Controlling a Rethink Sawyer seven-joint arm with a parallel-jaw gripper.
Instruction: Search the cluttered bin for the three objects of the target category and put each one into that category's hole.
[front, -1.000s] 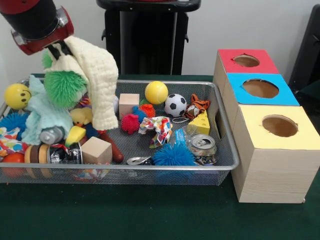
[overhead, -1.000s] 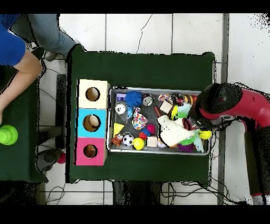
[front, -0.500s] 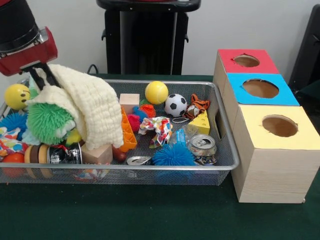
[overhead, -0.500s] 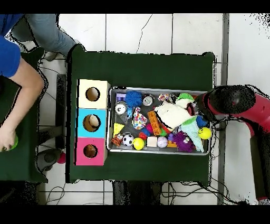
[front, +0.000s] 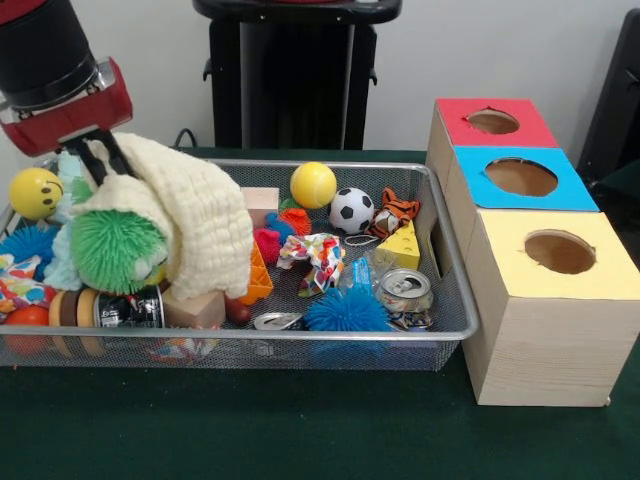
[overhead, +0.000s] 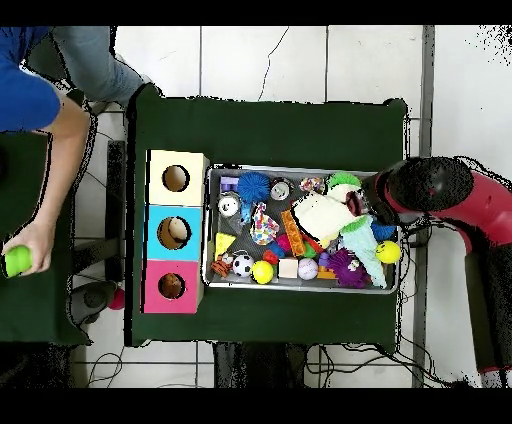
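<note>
Only in the overhead view is a person (overhead: 40, 100) seen, at a second table, a green ball (overhead: 15, 261) held in the hand. From the front, the three box holes are shown: red (front: 492, 121), blue (front: 521, 176) and yellow (front: 560, 251). The arm (front: 55, 60) is angled down over the bin's (front: 440, 250) end farthest from the boxes. The fingers (front: 103, 158) are closed on a cream cloth (front: 190, 220), which is draped over a green spiky ball (front: 115, 250) just below them. The cloth's lower edge is rested on the clutter inside the bin.
</note>
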